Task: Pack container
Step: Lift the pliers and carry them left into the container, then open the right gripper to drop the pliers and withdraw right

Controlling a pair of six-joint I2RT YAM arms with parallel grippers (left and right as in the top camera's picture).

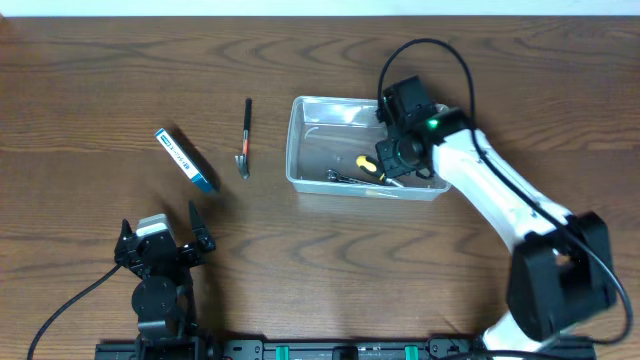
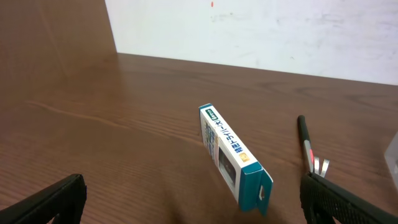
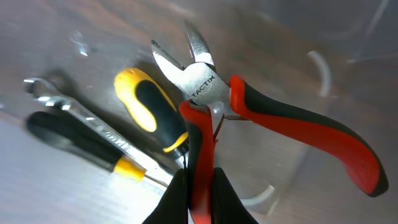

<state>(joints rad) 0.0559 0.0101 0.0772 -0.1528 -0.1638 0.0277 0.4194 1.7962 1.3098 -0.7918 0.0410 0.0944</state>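
The container [image 1: 325, 120] sits centre-right in the overhead view. Inside it, the right gripper [image 3: 200, 186] clenches one red handle of the cutters [image 3: 200, 78], with a screwdriver [image 3: 146, 106] and a wrench [image 3: 68, 102] crowding its left. The left gripper [image 1: 160, 243] gapes empty at lower left, below the blue-and-white box [image 1: 187, 160].

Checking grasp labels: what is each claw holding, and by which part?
Right claw: shut on the red-handled cutters, pinching one of the two handles; the other handle sticks out free. Left claw: open, holding nothing.
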